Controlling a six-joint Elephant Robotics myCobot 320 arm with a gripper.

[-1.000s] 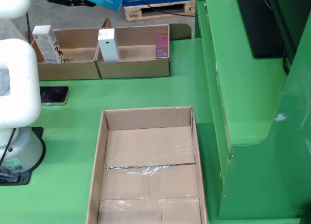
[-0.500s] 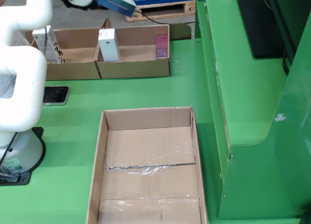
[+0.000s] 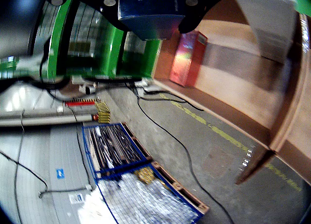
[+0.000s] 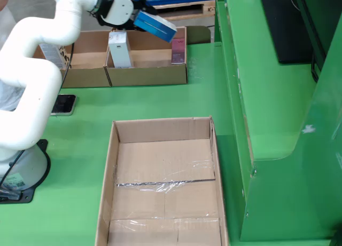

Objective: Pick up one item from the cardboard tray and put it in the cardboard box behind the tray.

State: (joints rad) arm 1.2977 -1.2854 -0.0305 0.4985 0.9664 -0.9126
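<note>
Pincer (image 4: 140,14) is closed on a blue carton (image 4: 155,25), which is held in the air over the right cardboard box (image 4: 147,74) at the back of the bench (image 4: 160,99). The carton's long axis is tilted, its free end pointing right and down in the fixed view, so the box floor lies directly below it.
</note>
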